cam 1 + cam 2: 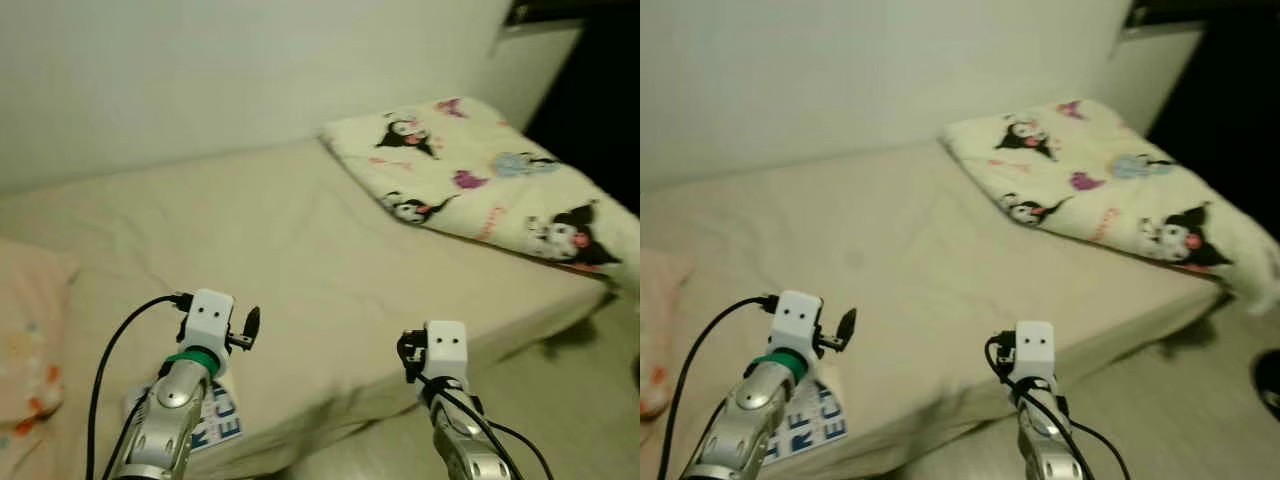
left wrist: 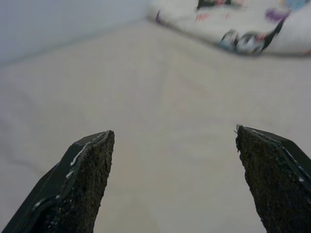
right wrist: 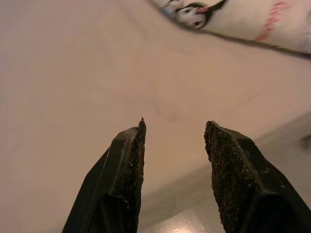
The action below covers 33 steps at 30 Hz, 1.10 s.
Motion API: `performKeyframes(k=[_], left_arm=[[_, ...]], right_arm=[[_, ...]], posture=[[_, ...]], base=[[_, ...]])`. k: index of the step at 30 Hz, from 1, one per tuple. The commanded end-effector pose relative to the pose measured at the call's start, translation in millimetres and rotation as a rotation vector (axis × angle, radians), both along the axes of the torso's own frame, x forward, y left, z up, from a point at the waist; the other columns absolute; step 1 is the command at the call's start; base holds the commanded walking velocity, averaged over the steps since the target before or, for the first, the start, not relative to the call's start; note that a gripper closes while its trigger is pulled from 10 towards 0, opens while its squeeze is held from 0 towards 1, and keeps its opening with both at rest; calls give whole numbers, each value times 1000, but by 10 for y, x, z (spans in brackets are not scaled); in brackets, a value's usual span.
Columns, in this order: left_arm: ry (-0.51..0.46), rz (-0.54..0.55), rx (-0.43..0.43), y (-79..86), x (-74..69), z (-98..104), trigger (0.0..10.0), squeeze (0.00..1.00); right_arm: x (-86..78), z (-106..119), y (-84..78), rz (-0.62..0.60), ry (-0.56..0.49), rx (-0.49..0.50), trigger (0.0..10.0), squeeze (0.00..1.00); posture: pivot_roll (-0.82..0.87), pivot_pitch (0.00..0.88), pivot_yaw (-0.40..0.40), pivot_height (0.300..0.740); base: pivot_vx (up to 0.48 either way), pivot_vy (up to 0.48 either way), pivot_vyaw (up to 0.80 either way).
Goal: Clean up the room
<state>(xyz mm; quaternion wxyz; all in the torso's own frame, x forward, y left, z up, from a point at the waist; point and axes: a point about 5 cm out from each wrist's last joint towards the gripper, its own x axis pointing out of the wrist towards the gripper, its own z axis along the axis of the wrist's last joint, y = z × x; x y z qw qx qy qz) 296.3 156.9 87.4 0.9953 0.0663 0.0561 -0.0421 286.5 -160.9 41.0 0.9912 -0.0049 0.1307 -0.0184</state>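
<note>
A bed with a beige sheet (image 1: 270, 240) fills the scene ahead. A folded cream blanket with cartoon prints (image 1: 480, 180) lies at its far right end. A white sheet with blue letters (image 1: 215, 425) rests at the bed's near edge, partly under my left arm (image 1: 185, 385). My left gripper (image 2: 172, 133) hovers over the bare sheet, open wide, nothing between its fingers (image 2: 85, 170). My right gripper (image 3: 175, 124) is open over the bed's near edge, holding nothing; its arm (image 1: 445, 370) stands by the bedside.
A pink pillow (image 1: 25, 340) lies at the bed's left end. A pale wall (image 1: 200, 70) runs behind the bed. Light floor (image 1: 560, 400) shows to the right, with a dark opening (image 1: 600, 100) at the far right.
</note>
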Motion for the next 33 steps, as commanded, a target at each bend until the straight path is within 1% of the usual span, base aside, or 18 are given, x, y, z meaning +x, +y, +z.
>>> performKeyframes(k=[1, 2, 5, 6, 10, 11, 12, 13, 15, 22, 27, 33], left_arm=[[6, 63, -11, 123, -51, -23, 10000, 0], [5, 73, -14, 146, -58, -19, 10000, 0], [6, 91, -4, 182, -82, -26, 10000, 0], [13, 103, -9, 196, -96, -45, 10000, 0], [27, 124, -21, 225, -118, -83, 10000, 0], [25, 110, -23, 216, -109, -72, 10000, 0], [25, 110, -23, 216, -109, -72, 10000, 0], [22, 91, -20, 201, -101, -56, 10000, 0], [18, 73, -19, 183, -92, -38, 10000, 0], [7, 64, -28, 152, -47, 5, 10000, 0], [10, 64, -37, 121, -21, 9, 10000, 0], [13, 64, -38, 134, -22, 6, 10000, 0]], right_arm=[[40, 19, 58, 35, -10, 13, 10000, 0], [55, 25, 72, 43, -9, 8, 10000, 0], [80, 48, 96, 81, -18, -83, 10000, 0], [79, 41, 99, 83, -13, -91, 10000, 0], [75, 22, 79, 62, 0, -83, 10000, 0], [75, 31, 59, 38, -9, -53, 10000, 0], [75, 31, 59, 38, -9, -53, 10000, 0], [74, 27, 29, 9, -6, -24, 10000, 0], [73, 18, -5, -21, 3, -8, 10000, 0], [76, 29, -17, -1, -10, -47, 10000, 0], [75, 16, -9, -4, -6, -40, 10000, 0], [63, 1, -4, -6, -1, -37, 10000, 0]], posture=[[107, 1, -12, 740], [110, 6, -17, 740], [111, 10, -18, 740], [109, 12, -20, 740], [108, 11, -21, 740], [107, 12, -20, 740], [107, 12, -20, 740], [107, 12, -20, 740], [107, 12, -20, 740], [103, 10, -18, 740], [96, 8, -7, 740], [95, 8, -1, 740]], base=[[0, 0, 0], [0, 0, 0], [0, 0, 0], [0, 0, 0], [0, 0, 800], [0, 0, 0], [0, 0, 0], [0, 0, 0], [0, 0, 0], [0, 0, 0], [0, -349, 0], [0, -359, 0]])
